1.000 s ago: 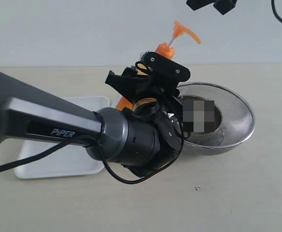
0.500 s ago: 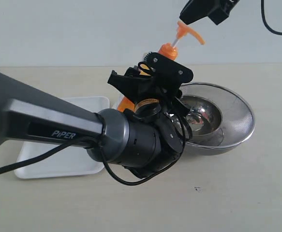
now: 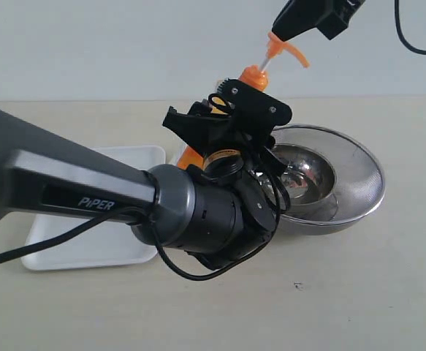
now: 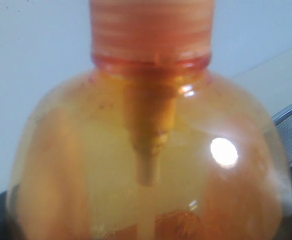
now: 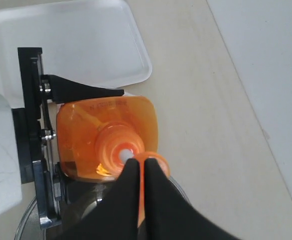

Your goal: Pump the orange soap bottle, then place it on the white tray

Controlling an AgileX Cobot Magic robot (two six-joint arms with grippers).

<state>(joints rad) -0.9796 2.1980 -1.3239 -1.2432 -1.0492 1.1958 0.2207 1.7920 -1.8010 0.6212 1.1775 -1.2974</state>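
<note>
pump head being pressed from above

the right gripper [image 3: 281, 29] is being held with its fingers closed together, gripping nothing, its tips resting on the pump head [image 3: 286, 51]. the orange soap bottle [image 4: 151, 165] is being clamped around its body by the left gripper [image 3: 216, 117], just beside the white tray [image 5: 75, 40] and near the steel bowl [image 3: 359, 183]. whether its base is touching the table [image 3: 344, 292] cannot be told. the press is probably best being driven straight along the white stem [image 3: 265, 60], so the tips are not being slid off, with the bottle being braced firmly against tipping.
</note>
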